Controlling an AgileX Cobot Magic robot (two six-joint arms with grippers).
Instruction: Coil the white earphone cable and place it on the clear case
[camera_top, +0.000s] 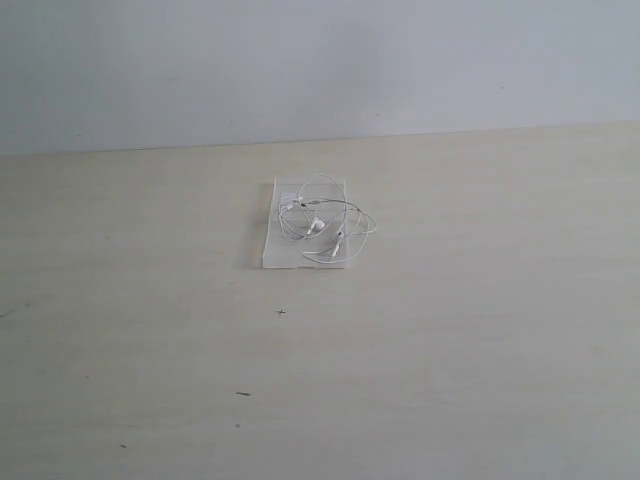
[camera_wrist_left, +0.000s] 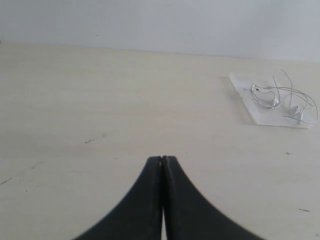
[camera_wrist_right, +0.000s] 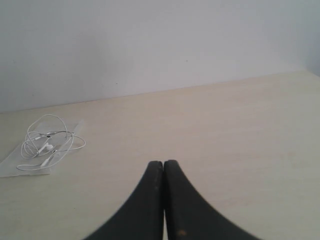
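Observation:
The white earphone cable lies in loose coils on top of the clear case near the middle of the table, one loop hanging over the case's right edge. The left wrist view shows the cable on the case far off from my left gripper, whose black jaws are pressed together on nothing. From the right wrist, the cable and case sit well away from my right gripper, also shut and empty. Neither gripper appears in the exterior view.
The pale wooden table carries a few small dark specks in front of the case. A plain white wall rises behind the table's far edge.

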